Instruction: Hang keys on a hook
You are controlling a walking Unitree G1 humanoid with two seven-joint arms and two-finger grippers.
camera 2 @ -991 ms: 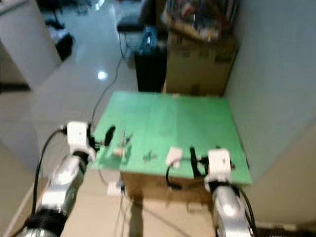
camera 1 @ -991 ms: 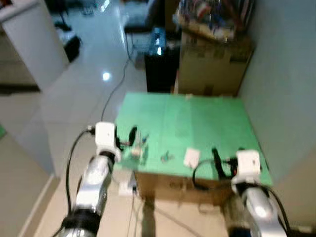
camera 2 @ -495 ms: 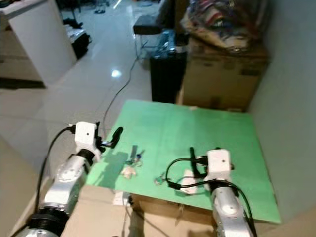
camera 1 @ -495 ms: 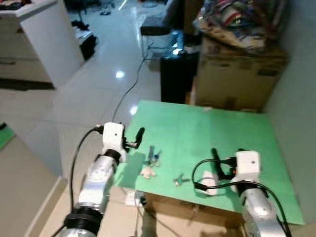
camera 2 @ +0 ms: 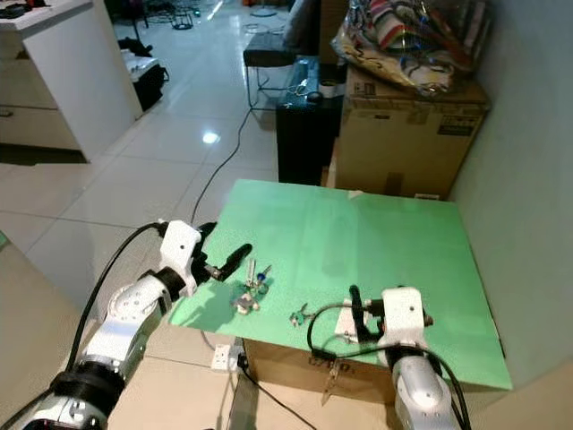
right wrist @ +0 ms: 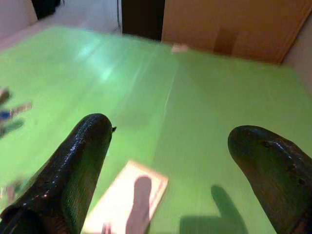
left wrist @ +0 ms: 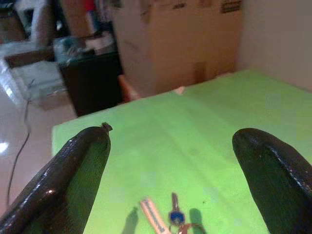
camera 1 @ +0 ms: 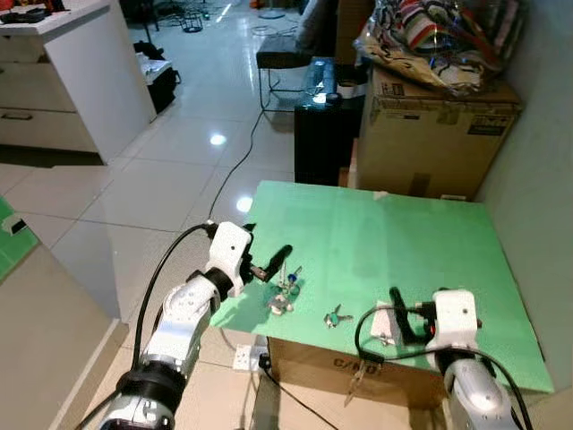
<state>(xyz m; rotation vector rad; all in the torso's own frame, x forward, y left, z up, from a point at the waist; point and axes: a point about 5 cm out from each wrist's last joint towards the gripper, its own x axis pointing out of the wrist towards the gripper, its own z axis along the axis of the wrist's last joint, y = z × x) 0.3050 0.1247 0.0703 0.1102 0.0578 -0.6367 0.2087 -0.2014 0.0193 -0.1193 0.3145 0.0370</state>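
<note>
A bunch of keys (camera 1: pixel 285 292) with a blue key and a pale tag lies near the front left edge of the green table (camera 1: pixel 376 233). In the left wrist view the keys (left wrist: pixel 170 217) lie just ahead of the fingers. My left gripper (camera 1: pixel 277 260) hovers open right beside the bunch, at its left. A second, smaller bunch of keys lies to the right of the keys. My right gripper (camera 1: pixel 397 315) stands open at the front edge, over a flat white piece (right wrist: pixel 129 197).
Behind the table stand a cardboard box (camera 1: pixel 439 125) heaped with clutter and a black cabinet (camera 1: pixel 327 134). A pale wall (camera 1: pixel 537 179) runs along the right side. A white counter (camera 1: pixel 72 81) stands at far left, with a cable (camera 1: pixel 246 152) across the shiny floor.
The camera has shifted closer to the table. My left gripper has reached in over the table edge toward the keys. The right gripper stays over the white piece.
</note>
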